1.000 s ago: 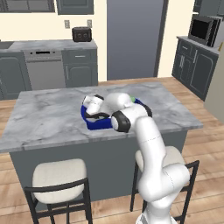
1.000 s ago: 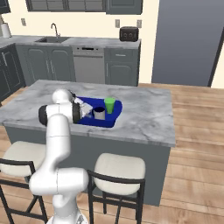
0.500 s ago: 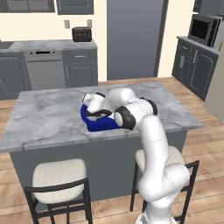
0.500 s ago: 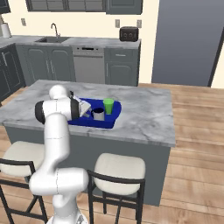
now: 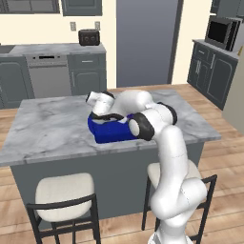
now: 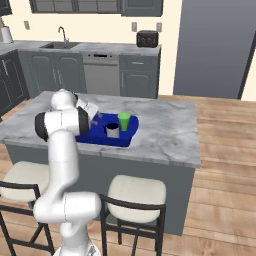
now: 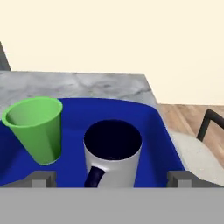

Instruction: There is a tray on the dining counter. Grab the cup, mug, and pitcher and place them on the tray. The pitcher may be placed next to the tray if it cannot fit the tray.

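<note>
This is a home kitchen, rendered rather than filmed. At mid-frame in both base views stands the dining counter (image 5: 57, 128), a marble-topped island with a dark grey base and pale-cushioned stools (image 6: 136, 194) tucked beneath it. Along the back wall, upper left of the left base view, run dark grey cabinets (image 5: 88, 71) with a dishwasher (image 5: 47, 74) and a toaster (image 5: 89, 37). A sink with faucet (image 6: 62, 36) shows at upper left of the right base view, a microwave (image 5: 221, 32) at upper right of the left. The floor is wood planks (image 6: 225, 150).
</note>
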Robot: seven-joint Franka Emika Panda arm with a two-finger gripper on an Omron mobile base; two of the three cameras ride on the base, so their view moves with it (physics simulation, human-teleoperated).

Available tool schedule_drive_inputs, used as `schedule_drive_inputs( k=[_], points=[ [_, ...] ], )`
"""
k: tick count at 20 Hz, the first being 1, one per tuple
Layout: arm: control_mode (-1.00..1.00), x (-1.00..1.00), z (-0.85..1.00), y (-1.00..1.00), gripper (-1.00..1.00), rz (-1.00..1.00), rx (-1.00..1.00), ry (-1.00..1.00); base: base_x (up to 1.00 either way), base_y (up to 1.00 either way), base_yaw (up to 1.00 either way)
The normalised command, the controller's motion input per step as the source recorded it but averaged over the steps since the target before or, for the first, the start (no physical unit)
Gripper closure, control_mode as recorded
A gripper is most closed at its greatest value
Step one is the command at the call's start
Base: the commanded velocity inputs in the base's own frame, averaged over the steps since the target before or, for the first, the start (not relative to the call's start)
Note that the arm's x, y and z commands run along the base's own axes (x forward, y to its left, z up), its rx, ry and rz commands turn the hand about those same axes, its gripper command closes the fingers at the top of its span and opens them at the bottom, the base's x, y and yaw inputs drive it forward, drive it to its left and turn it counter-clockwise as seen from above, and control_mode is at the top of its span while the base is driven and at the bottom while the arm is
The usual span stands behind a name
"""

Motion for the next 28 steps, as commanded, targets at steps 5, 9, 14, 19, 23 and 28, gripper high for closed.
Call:
schedule_drive_inputs(
  k=[5, 9, 14, 19, 23, 28],
  points=[
    [-1.00, -0.37, 0.85, 0.04, -1.00, 0.02, 0.06, -0.09, 0.00, 0.00, 0.00],
    [-1.00, -0.77, 0.85, -0.13, -1.00, 0.12, 0.09, -0.08, 0.00, 0.00, 0.00],
    [-1.00, -1.00, 0.50, -0.54, -1.00, 0.20, 0.05, -0.12, 0.00, 0.00, 0.00],
    [-1.00, -1.00, 0.31, -0.68, -1.00, 0.23, 0.10, -0.06, 0.00, 0.00, 0.00],
    [-1.00, -0.99, 0.34, -0.37, -1.00, 0.31, 0.23, 0.06, 0.00, 0.00, 0.00],
    [-1.00, -0.76, 0.48, -0.07, -1.00, 0.34, 0.19, 0.17, 0.00, 0.00, 0.00]
  ],
)
